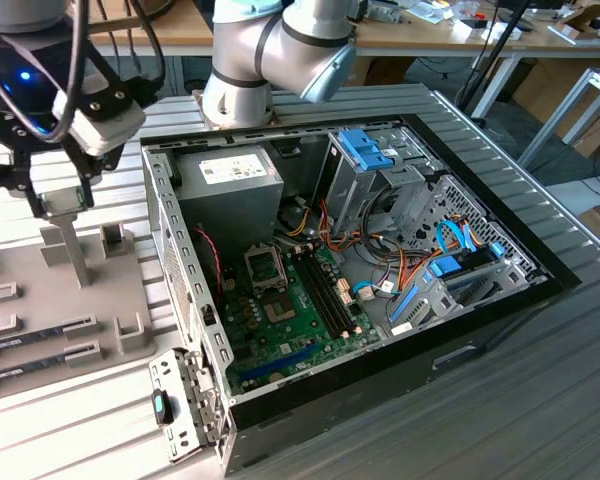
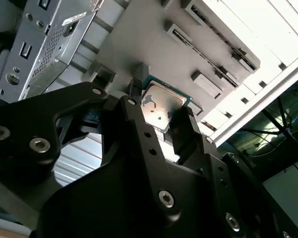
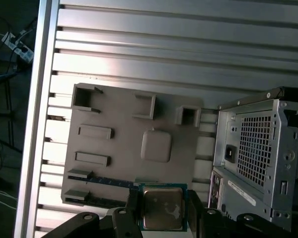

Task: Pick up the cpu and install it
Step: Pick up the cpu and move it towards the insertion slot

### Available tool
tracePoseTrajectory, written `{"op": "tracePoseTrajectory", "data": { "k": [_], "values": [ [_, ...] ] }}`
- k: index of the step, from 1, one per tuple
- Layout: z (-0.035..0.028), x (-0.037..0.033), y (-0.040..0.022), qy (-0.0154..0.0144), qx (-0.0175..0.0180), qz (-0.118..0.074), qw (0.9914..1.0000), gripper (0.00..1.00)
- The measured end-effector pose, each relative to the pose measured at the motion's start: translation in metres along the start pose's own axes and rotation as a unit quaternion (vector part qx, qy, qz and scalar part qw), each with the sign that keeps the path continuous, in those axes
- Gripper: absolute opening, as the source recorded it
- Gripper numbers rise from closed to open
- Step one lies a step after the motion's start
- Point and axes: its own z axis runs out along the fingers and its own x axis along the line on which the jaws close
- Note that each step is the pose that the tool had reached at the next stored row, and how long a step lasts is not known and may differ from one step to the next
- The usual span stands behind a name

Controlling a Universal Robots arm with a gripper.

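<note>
The cpu (image 3: pixel 162 208) is a small square chip with a silvery top and a thin green rim. My gripper (image 3: pixel 163 212) is shut on it, one black finger on each of two opposite edges. The second wrist view shows the same hold, with the cpu (image 2: pixel 161 101) between the fingertips (image 2: pixel 181 121). In the exterior view my gripper (image 1: pixel 65 200) hangs at the left, over the grey fixture plate (image 1: pixel 40 300) and apart from it. The square metal socket (image 1: pixel 263 265) on the green motherboard lies inside the open computer case (image 1: pixel 380 230), well to the exterior view's right of the gripper.
The fixture plate (image 3: pixel 124 124) carries a raised square pad (image 3: pixel 156 145), small brackets and dark memory sticks (image 1: pixel 40 335). The case's metal side wall (image 1: pixel 175 270) stands between plate and motherboard. Cables, drive bays and a power supply (image 1: pixel 235 180) crowd the case. The arm's base (image 1: pixel 240 90) is behind it.
</note>
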Motion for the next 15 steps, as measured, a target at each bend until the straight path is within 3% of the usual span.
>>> {"op": "tracePoseTrajectory", "data": {
  "k": [13, 15],
  "values": [
    [-0.0016, -0.0589, -0.0109, 0.0026, -0.0002, 0.0, 1.0, 0.47],
    [-0.002, -0.0734, -0.0134, 0.0032, -0.0003, 0.0, 0.99999, 0.47]
  ]
}}
